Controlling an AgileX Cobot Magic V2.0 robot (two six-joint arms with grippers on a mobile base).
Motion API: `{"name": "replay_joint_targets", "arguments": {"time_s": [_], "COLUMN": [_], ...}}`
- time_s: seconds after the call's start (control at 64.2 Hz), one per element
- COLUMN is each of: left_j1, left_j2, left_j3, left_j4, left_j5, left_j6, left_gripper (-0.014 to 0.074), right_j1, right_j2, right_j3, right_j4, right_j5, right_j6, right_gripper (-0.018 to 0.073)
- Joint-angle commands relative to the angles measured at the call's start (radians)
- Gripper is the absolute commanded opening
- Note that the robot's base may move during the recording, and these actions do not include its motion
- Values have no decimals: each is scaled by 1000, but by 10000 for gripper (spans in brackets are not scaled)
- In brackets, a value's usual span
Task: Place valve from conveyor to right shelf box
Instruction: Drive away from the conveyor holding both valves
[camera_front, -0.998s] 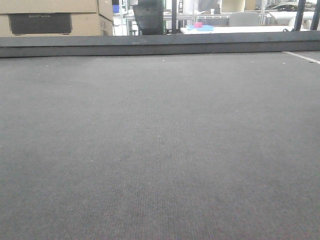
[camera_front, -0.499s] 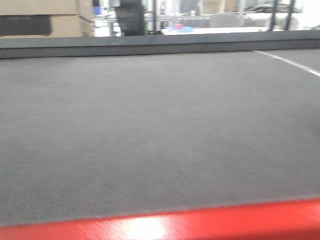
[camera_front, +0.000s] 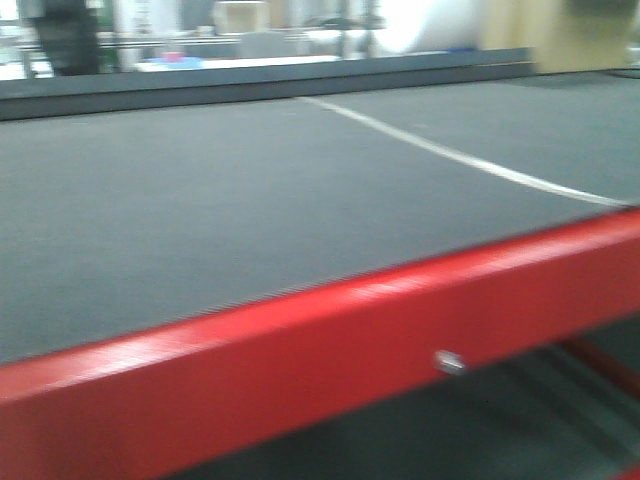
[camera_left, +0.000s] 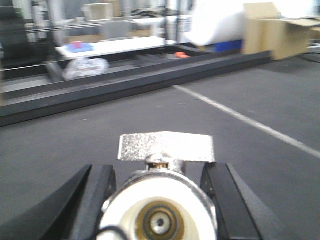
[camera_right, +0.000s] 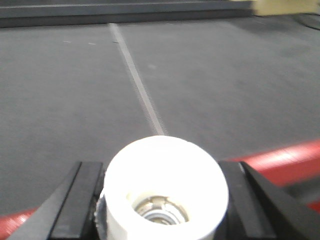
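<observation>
The conveyor fills most of every view: a flat dark grey belt with a pale seam line running aslant across it and a dark raised rim at the far side. Only the front camera shows the whole red frame rail along the near edge; the right wrist camera catches just slivers of it. Only the left wrist camera clearly shows an open cardboard box beyond the rim, and any print on it is too blurred to read.

The left pincer is closed on a valve, held above the belt. This valve is silver, with a flat speckled metal tab on top and a white cap facing the lens. The right pincer clamps a second valve over the belt's near edge. Only its round white cap shows, with metal inside.

A small silver bolt head sits in the rail.
</observation>
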Motion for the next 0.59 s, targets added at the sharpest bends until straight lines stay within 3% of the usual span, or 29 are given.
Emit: {"name": "replay_joint_targets", "arguments": {"time_s": [0.0, 0.577], "left_j1": [-5, -5], "left_j2": [-3, -3], "left_j3": [-6, -6], "left_j4": [-9, -9], "left_j5": [-46, -46], "left_j6": [-7, -7], "left_gripper": [-111, -111], "right_j1": [0, 0], "right_j2": [-10, -10], "right_j3": [-7, -7], "right_j4": [-6, -6], "right_j5": [-74, -74], "right_j6": [-4, -4], "right_gripper": [-155, -155]}}
